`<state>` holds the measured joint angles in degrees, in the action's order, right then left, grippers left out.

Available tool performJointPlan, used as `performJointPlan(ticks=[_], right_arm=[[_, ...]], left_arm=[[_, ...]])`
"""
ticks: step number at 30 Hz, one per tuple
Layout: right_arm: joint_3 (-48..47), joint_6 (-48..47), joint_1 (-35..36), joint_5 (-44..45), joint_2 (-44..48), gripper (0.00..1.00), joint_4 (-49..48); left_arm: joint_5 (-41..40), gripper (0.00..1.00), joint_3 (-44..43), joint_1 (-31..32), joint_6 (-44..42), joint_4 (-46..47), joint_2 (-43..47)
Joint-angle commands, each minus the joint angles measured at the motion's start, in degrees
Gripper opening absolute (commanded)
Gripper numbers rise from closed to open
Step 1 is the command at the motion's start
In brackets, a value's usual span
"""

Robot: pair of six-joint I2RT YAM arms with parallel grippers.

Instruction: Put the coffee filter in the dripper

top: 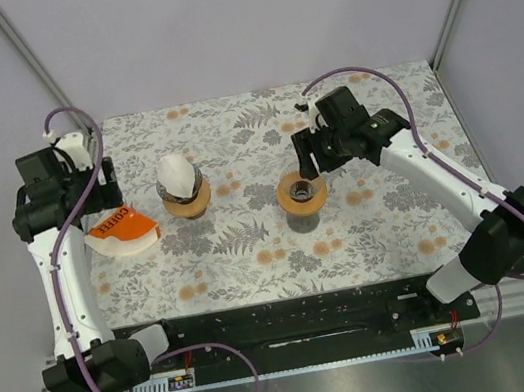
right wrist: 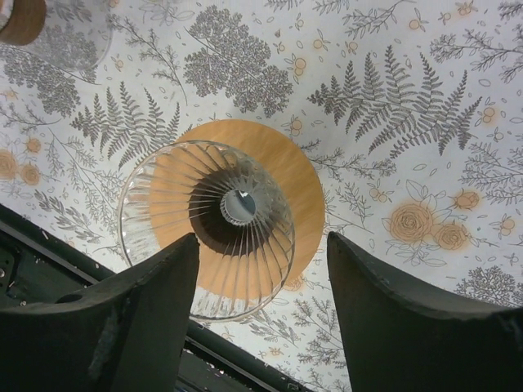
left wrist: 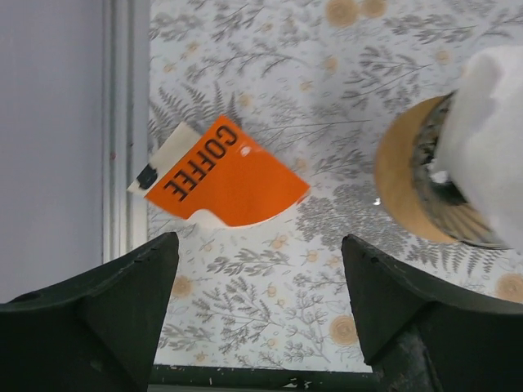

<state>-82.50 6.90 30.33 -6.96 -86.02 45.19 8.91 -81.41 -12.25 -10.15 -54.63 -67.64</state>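
**From above:** your left gripper (top: 103, 188) hangs by the left edge of the fern-printed table (top: 251, 249), its jaws parted and holding nothing. Your right gripper (top: 309, 159), also empty but spread a little less, hovers right of centre, just behind the clear ribbed glass dripper on a round wooden base (top: 302, 193). The white paper cone filter (top: 177, 173) stands upright in a second wood-based dripper (top: 185, 201) left of centre. It sits between the two arms but nearer the left one. A flat orange packet printed COFFEE (top: 124, 230) lies close to the left edge, on the near side of the left gripper.

**Left wrist:** the open fingers (left wrist: 106, 310) frame the orange packet, not the filter. The white paper cone filter sits at the right of this view, toward the table's centre, and is cut off by the frame. From here you cannot tell whether it is fully seated or only perched.

**Right wrist:** the glass dripper lies under the wide-open fingers (right wrist: 409, 327), with its mouth bare and no paper in it.

If that empty dripper is your target, the pick probably falls to the left arm. It would have to swing toward the centre to reach a cone whose long axis stands vertical, then carry it on toward the right edge.
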Motion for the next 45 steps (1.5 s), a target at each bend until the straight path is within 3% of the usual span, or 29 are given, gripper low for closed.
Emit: performJointPlan(ticks=[1,13,23,32,39,45], right_arm=[[-3.7,-1.6,0.4,0.2,4.8,0.74,0.0],[-4.3,-1.4,0.4,2.2,7.4,0.79,-1.6],[0.6,-2.8,0.4,4.1,10.7,0.80,-6.4],[5.9,-3.5,0.3,4.3,17.0,0.84,-10.9],[6.7,-3.0,0.4,1.3,19.0,0.84,-11.9],[6.7,-3.5,0.4,1.4,19.0,0.85,-11.5]], left_arm=[[2.8,0.83,4.7,-7.5,-3.0,0.9,2.5],[10.2,0.65,17.0,-25.9,-14.9,2.6,1.7],[13.8,0.61,22.0,-25.9,-19.1,9.1,-8.8],[21.9,0.73,28.1,-25.4,-24.7,16.5,-11.3],[11.1,0.78,31.0,-17.6,-22.0,25.3,-11.5],[14.1,0.72,26.9,-17.3,-27.6,17.7,-8.8]])
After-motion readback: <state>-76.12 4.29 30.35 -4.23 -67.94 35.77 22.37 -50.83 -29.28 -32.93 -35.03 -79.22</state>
